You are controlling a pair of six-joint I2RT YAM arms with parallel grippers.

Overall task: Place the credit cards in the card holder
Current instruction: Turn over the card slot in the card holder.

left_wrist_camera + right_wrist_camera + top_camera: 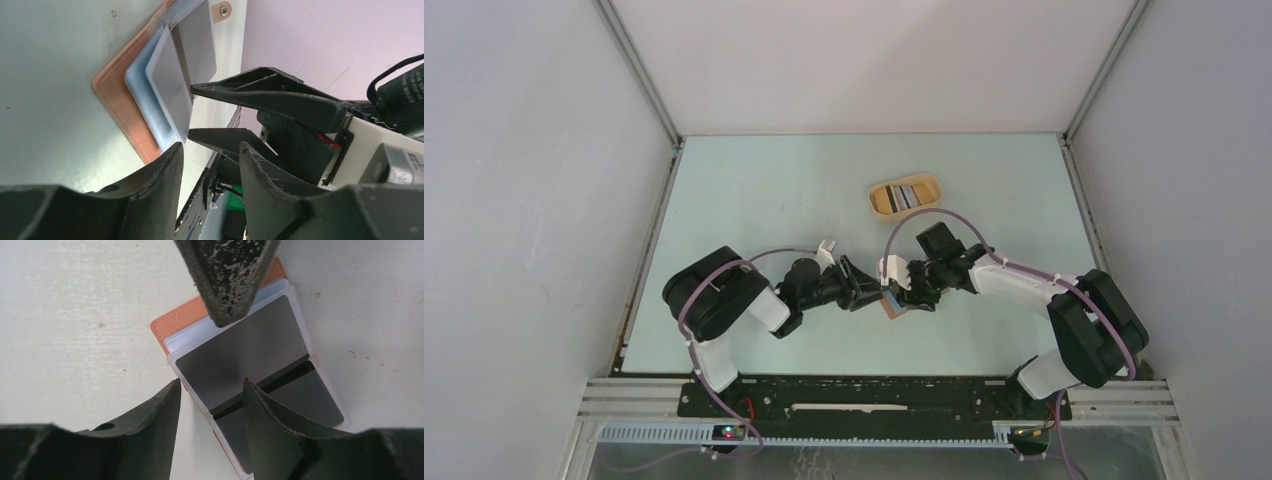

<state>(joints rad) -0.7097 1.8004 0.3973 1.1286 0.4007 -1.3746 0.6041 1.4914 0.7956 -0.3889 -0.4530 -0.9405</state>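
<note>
Right gripper (211, 390) fingers half-spread, empty, hovering directly over the card holder (172, 325), which lies open flat on the bench (75, 300). Left gripper (210, 150) part-open too, empty, one fingertip (225, 290) on the far sleeve (200, 335). Two dark-backed clear pockets (250, 345) sit empty, long axis diagonal, ahead-right of the right gripper. Suggest: pin sleeve mouth, feed next card along that axis. Cards in tray (876, 200), well beyond.
</note>
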